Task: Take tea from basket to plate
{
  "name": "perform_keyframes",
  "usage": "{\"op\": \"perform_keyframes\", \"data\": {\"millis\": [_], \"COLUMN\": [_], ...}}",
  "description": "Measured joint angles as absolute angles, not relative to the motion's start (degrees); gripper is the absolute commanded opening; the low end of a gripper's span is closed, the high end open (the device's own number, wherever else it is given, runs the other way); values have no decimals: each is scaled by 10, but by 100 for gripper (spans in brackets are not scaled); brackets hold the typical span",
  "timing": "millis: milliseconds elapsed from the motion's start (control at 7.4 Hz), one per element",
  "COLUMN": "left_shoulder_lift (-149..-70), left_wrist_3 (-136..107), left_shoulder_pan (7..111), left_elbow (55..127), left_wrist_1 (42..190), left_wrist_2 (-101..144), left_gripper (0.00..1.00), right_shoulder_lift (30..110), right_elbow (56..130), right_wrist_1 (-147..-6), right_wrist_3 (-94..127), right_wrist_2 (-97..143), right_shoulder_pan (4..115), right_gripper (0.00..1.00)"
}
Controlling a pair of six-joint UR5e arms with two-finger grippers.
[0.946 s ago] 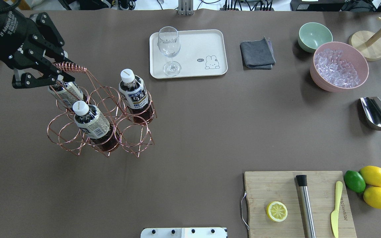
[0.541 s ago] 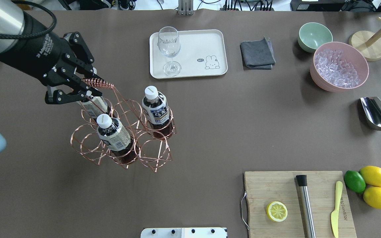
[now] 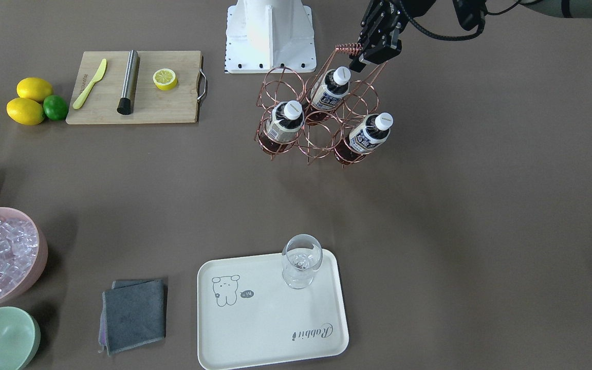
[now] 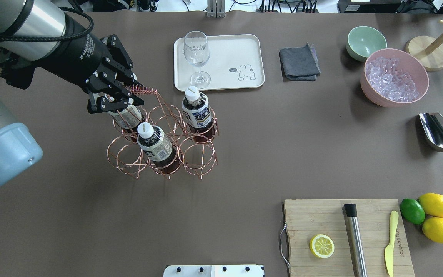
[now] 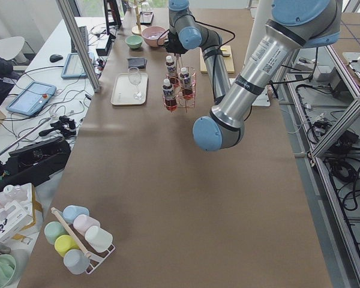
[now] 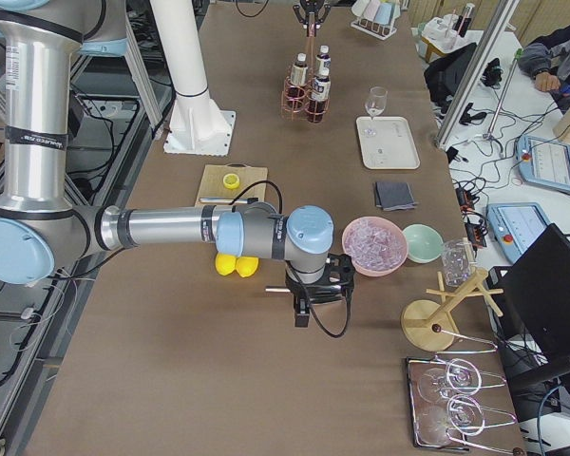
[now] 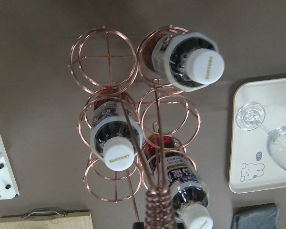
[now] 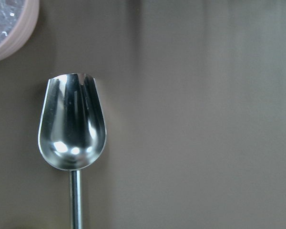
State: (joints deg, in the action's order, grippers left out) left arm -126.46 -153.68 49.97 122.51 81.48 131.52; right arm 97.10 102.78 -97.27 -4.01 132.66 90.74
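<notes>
My left gripper (image 4: 131, 94) is shut on the coiled top of the handle of the copper wire basket (image 4: 200, 159). It also shows in the front view (image 3: 362, 55). Three tea bottles stand in the basket: one (image 4: 196, 109) nearest the plate, one (image 4: 154, 144) at the front, one (image 4: 129, 116) partly hidden under my fingers. The left wrist view looks down on them (image 7: 190, 62). The cream plate (image 4: 237, 50) lies just beyond the basket. My right gripper (image 6: 309, 309) hangs over the scoop at the far right. It is open.
A wine glass (image 4: 196, 57) stands on the plate's left part. A grey cloth (image 4: 299, 62), green bowl (image 4: 365, 42), pink bowl of ice (image 4: 394, 77) and metal scoop (image 4: 438, 134) are at the right. The cutting board (image 4: 321, 219) is at the front right.
My left gripper has carried the basket with its three bottles to the right and a little towards the plate. The basket now hangs in the air just short of the plate's near edge.
</notes>
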Motion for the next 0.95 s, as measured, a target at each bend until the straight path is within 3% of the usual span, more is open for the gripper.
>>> {"op": "perform_keyframes", "data": {"millis": [405,946], "left_shoulder_lift": [-1293,-1305], "left_wrist_3": [-1582,-1629], "left_shoulder_pan": [500,493], "left_elbow": [1200,1147], "left_wrist_1": [826,913], "left_wrist_2": [1314,1310], "left_gripper": [0,0], "right_shoulder_lift": [957,947], "right_elbow": [1121,1158], "right_wrist_1": [-1042,-1034], "right_wrist_3": [19,79], "right_wrist_2": [1328,1376], "right_shoulder_pan": [847,780], "right_gripper": [100,100]}}
